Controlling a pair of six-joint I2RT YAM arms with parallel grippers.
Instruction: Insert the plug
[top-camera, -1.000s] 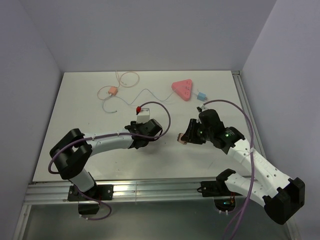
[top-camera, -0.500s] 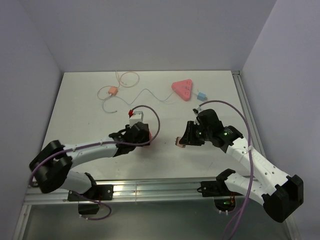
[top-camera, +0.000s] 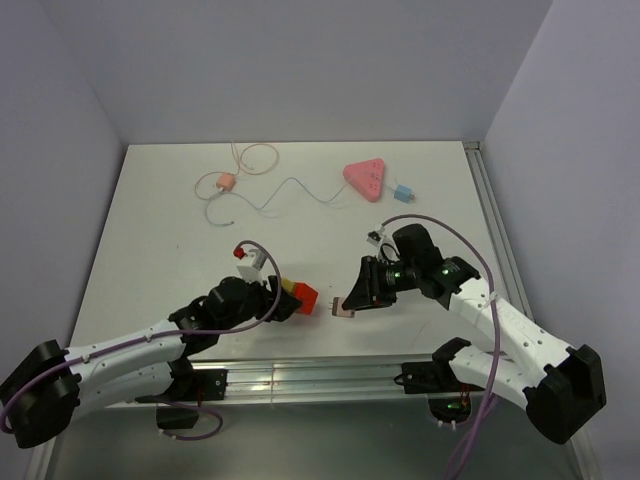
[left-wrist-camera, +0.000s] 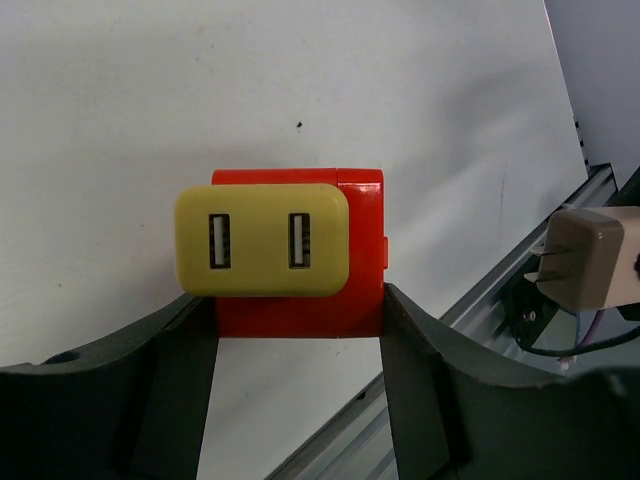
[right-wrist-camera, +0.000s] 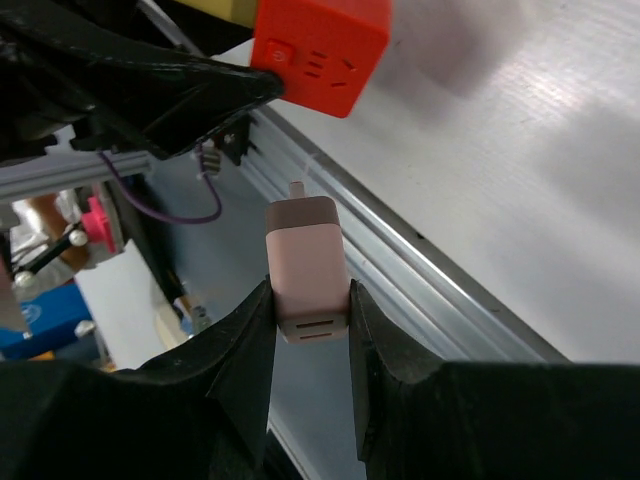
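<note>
A tiny light-blue box lies on the table right beside the pink triangle at the far right, with neither gripper near it. My left gripper (top-camera: 287, 298) (left-wrist-camera: 298, 312) is shut on an orange-red cube socket (top-camera: 306, 297) (left-wrist-camera: 360, 280) with a yellow two-port face (left-wrist-camera: 262, 240), held above the table's near edge. My right gripper (top-camera: 353, 301) (right-wrist-camera: 310, 300) is shut on the plug, a pinkish charger block (top-camera: 342, 309) (right-wrist-camera: 308, 262), whose prong end faces the cube (right-wrist-camera: 320, 50) across a small gap. The same block shows at the right of the left wrist view (left-wrist-camera: 590, 258).
The pink triangular socket strip (top-camera: 365, 180) lies at the far right. A small peach block (top-camera: 227, 182) with a thin looping cable (top-camera: 290, 186) lies at the far left. An aluminium rail (top-camera: 300, 375) runs along the near edge under both grippers. Walls close in the sides.
My left arm has pulled back toward the near edge, carrying the orange-red cube. My right gripper has moved left and nearer with the pinkish block, which now faces the cube.
</note>
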